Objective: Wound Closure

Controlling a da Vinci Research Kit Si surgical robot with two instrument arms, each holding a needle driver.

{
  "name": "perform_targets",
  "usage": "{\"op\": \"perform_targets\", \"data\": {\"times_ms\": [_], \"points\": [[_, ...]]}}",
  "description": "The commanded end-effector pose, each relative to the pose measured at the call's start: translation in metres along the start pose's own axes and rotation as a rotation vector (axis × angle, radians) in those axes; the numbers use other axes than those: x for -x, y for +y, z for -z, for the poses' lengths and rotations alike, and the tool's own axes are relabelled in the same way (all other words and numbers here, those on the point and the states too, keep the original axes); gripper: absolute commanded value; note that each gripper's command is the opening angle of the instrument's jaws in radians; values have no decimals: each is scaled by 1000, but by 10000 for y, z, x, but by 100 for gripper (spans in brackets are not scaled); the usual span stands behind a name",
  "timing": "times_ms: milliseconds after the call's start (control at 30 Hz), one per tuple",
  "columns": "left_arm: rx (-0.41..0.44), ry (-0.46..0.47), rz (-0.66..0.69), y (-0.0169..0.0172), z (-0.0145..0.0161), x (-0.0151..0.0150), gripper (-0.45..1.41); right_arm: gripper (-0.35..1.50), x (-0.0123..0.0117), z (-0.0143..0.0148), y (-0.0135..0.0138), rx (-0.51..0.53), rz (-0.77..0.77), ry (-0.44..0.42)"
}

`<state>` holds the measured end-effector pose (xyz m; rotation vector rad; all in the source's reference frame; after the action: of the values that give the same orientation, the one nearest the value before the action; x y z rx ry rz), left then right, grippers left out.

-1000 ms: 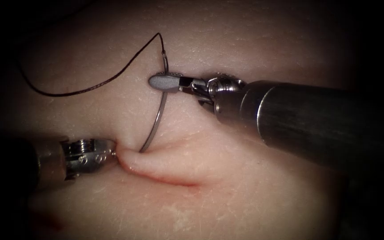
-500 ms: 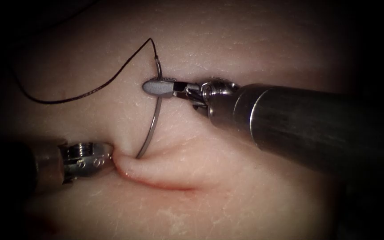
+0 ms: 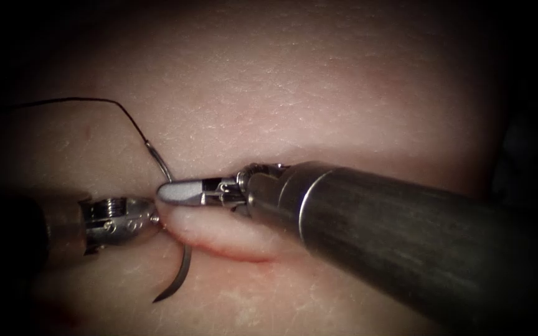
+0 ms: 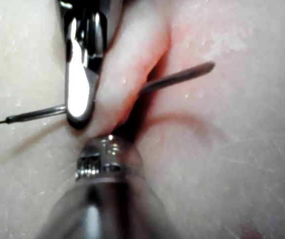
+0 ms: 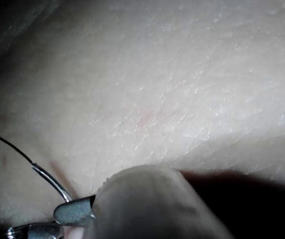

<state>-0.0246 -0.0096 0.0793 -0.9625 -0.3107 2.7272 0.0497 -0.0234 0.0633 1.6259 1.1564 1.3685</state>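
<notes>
The right arm's tool [image 3: 172, 191] reaches in low, jaws closed on the needle [image 3: 179, 274] near its tail. The left arm's tool [image 3: 151, 218] lies level, gripping the tissue [image 3: 219, 227] edge.

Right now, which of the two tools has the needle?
The right arm's tool, entering from the right, holds the curved steel needle near its thread end; the needle runs through the tissue lip. The left arm's tool instead grips that pale tissue lip.

Pale pink pork-belly tissue [image 3: 319, 81]: soft, moist sheen, fine wrinkled grain. Thin curved steel needle [image 3: 179, 280]: smooth, polished grey. Dark braided thread [image 3: 88, 101]: matt. Right arm's steel tool [image 3: 179, 191]: satin-grey jaws, brushed dark metal shaft. Left arm's steel tool [image 3: 147, 218]: bright, glossy, machined ridges.
</notes>
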Motion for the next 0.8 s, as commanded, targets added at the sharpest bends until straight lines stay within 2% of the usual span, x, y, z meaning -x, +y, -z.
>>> {"op": "perform_targets", "data": {"times_ms": [33, 167, 267, 300, 367, 400, 433, 467, 533, 667, 800], "points": [[3, 0, 2, 5, -10, 3, -45, -35, 2, -6, 5, 4, -3, 9], [5, 2, 0, 7, -10, 3, -45, -35, -9, 0, 0, 11, 16, 33], [5, 2, -1, 9, -8, 4, -45, -35, -29, 11, -3, -23, 113, 106], [6, 2, -1, 10, -7, 4, -45, 2, -35, 15, -4, -25, 128, 128], [7, 2, -3, 13, -5, 4, -45, 51, -48, 25, -7, -8, 189, 158], [8, 3, -4, 15, -2, 5, -45, 66, -54, 30, -9, -2, 219, 166], [11, 4, -7, 18, 2, 6, -45, 100, -67, 42, -14, 17, 278, 189], [12, 4, -15, 20, 5, 6, -45, 113, -78, 50, -18, 37, 339, 208], [14, 8, -25, 25, 11, 9, -45, 130, -96, 64, -25, 47, 419, 238], [12, 31, -42, 30, 24, 16, -45, 140, -133, 96, -39, 68, 518, 274], [-3, 70, -74, 30, 33, 23, -45, 147, -159, 123, -50, 99, 600, 301]]}}
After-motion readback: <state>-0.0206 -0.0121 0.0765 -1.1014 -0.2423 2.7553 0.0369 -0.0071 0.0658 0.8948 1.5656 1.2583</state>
